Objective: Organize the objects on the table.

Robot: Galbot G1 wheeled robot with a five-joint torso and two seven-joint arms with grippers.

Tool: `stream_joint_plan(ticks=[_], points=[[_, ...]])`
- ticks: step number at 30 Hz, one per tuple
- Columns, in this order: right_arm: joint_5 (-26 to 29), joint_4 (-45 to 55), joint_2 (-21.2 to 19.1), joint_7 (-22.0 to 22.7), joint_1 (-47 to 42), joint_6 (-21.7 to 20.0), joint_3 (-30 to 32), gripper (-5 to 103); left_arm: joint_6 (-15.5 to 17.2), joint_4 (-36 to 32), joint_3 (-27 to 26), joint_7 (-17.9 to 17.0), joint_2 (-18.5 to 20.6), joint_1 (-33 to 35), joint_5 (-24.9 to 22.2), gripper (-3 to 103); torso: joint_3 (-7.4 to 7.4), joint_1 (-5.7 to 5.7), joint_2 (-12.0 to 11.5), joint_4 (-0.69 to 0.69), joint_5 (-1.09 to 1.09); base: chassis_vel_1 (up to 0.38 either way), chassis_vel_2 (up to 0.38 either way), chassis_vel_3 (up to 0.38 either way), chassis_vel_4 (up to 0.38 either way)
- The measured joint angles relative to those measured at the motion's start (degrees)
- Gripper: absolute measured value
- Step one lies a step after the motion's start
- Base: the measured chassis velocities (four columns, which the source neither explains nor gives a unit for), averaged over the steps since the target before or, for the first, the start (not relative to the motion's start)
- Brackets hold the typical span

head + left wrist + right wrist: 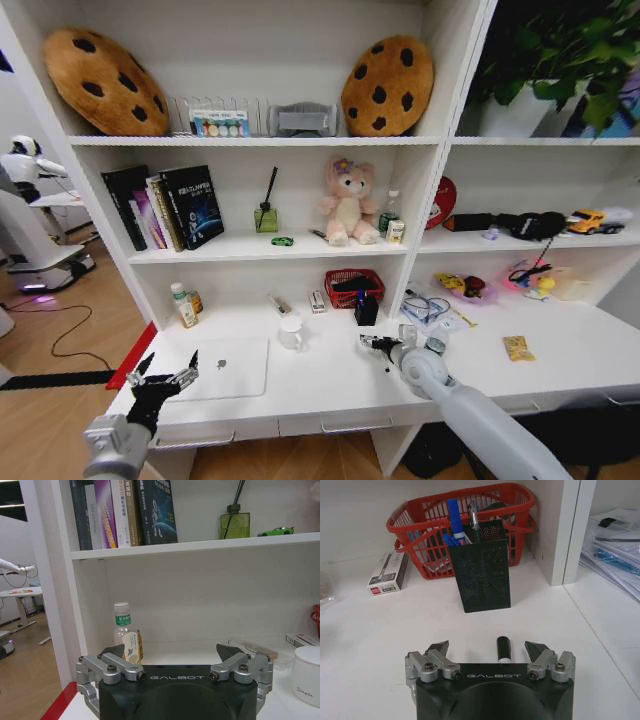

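White tabletop (560,365) under white shelving, both pincers spread apart.
The right pincer (487,649), marked GALBOT, is held with a black marker pen (503,649) lying between its parted fingers, before a black mesh pen holder (482,573). The left pincer (166,372) is held empty beside the silver laptop (222,367).

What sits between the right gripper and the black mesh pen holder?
Between the open right gripper and the mesh pen holder: bare white table, with one marker lying between the fingertips, per the right wrist view.

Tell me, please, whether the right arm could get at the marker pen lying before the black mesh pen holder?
Probably yes: the right gripper is open, the marker pen lies between its fingers, and nothing blocks it.
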Motion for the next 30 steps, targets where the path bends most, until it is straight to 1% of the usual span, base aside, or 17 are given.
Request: stream_joint_plan(ticks=[5, 6, 7, 11, 12, 13, 14, 16, 17, 18, 19, 21, 22, 24, 25, 27, 30], points=[[1.41, -1.42, 0.61, 0.40, 0.33, 0.47, 0.02, 86, 0.00, 0.00, 0.00, 0.00, 0.00, 0.00, 0.00, 100, 0.00, 0.00, 0.00, 0.00, -0.01, 0.000, 0.000, 0.000, 0.000], [1.38, -2.14, 0.80, 0.40, 0.52, 0.64, 0.01, 84, 0.00, 0.00, 0.00, 0.00, 0.00, 0.00, 0.00, 100, 0.00, 0.00, 0.00, 0.00, -0.01, 0.000, 0.000, 0.000, 0.000], [1.31, -2.77, 1.00, 0.40, 0.63, 0.76, -0.02, 74, 0.00, 0.00, 0.00, 0.00, 0.00, 0.00, 0.00, 100, 0.00, 0.00, 0.00, 0.00, 0.00, 0.000, 0.000, 0.000, 0.000], [1.13, -3.11, 1.20, 0.32, 0.64, 1.15, -0.14, 71, 0.00, 0.00, 0.00, 0.00, 0.00, 0.00, 0.00, 100, 0.00, 0.00, 0.00, 0.00, -0.02, 0.000, 0.000, 0.000, 0.000], [1.01, -3.14, 1.34, 0.31, 0.64, 1.51, -0.28, 60, 0.00, 0.00, 0.00, 0.00, 0.00, 0.00, 0.00, 100, 0.00, 0.00, 0.00, 0.00, -0.01, 0.000, 0.000, 0.000, 0.000], [0.97, -3.15, 1.38, 0.31, 0.68, 1.62, -0.36, 55, 0.00, 0.00, 0.00, 0.00, 0.00, 0.00, 0.00, 100, 0.00, 0.00, 0.00, 0.00, -0.01, 0.000, 0.000, 0.000, 0.000], [0.97, -3.15, 1.38, 0.31, 0.68, 1.62, -0.36, 55, 0.00, 0.00, 0.00, 0.00, 0.00, 0.00, 0.00, 100, 0.00, 0.00, 0.00, 0.00, -0.01, 0.000, 0.000, 0.000, 0.000], [0.45, -3.24, 1.41, 0.54, 0.87, 2.02, -0.58, 44, 0.00, 0.00, 0.00, 0.00, 0.00, 0.00, 0.00, 100, 0.00, 0.00, 0.00, 0.00, 0.00, 0.000, 0.000, 0.000, 0.000], [0.45, -3.24, 1.41, 0.54, 0.87, 2.02, -0.58, 44, 0.00, 0.00, 0.00, 0.00, 0.00, 0.00, 0.00, 100, 0.00, 0.00, 0.00, 0.00, 0.00, 0.000, 0.000, 0.000, 0.000], [0.16, -3.26, 1.39, 0.68, 0.93, 2.21, -0.62, 38, 0.00, 0.00, 0.00, 0.00, 0.00, 0.00, 0.00, 100, 0.00, 0.00, 0.00, 0.01, -0.01, 0.000, 0.000, 0.000, 0.000], [0.16, -3.26, 1.39, 0.68, 0.93, 2.21, -0.62, 38, 0.00, 0.00, 0.00, 0.00, 0.00, 0.00, 0.00, 100, 0.00, 0.00, 0.00, 0.01, -0.01, 0.000, 0.000, 0.000, 0.000], [-0.84, -3.37, 1.29, 0.81, 0.94, 2.85, -0.67, 28, 0.00, 0.00, 0.00, 0.00, 0.00, 0.00, -0.01, 100, 0.00, 0.00, 0.00, 0.00, -0.01, 0.000, 0.000, 0.000, 0.000], [-0.84, -3.37, 1.29, 0.81, 0.94, 2.85, -0.67, 28, 0.00, 0.00, 0.00, 0.00, 0.00, 0.00, -0.01, 100, 0.00, 0.00, 0.00, 0.00, -0.01, 0.000, 0.000, 0.000, 0.000], [-1.28, -3.56, 1.30, 0.94, 0.88, 3.13, -0.63, 17, 0.00, 0.00, 0.00, 0.00, 0.00, 0.00, 0.00, 100, 0.00, 0.00, 0.00, 0.00, 0.00, 0.000, 0.000, 0.000, 0.000], [-1.28, -3.56, 1.30, 0.94, 0.88, 3.13, -0.63, 17, 0.00, 0.00, 0.00, 0.00, 0.00, 0.00, 0.00, 100, 0.00, 0.00, 0.00, 0.00, 0.00, 0.000, 0.000, 0.000, 0.000], [-1.31, -3.56, 1.30, 1.14, 0.84, 3.25, -0.47, 6, 0.00, 0.00, 0.00, 0.00, 0.00, 0.00, 0.00, 100, 0.00, 0.00, 0.00, 0.00, -0.02, 0.000, 0.000, 0.000, 0.000], [-1.32, -3.36, 1.27, 1.19, 0.82, 3.25, -0.44, 1, 0.00, 0.00, 0.00, 0.00, 0.00, 0.00, -0.01, 100, 0.00, 0.00, 0.00, 0.00, -0.01, 0.000, 0.000, 0.000, 0.000]])
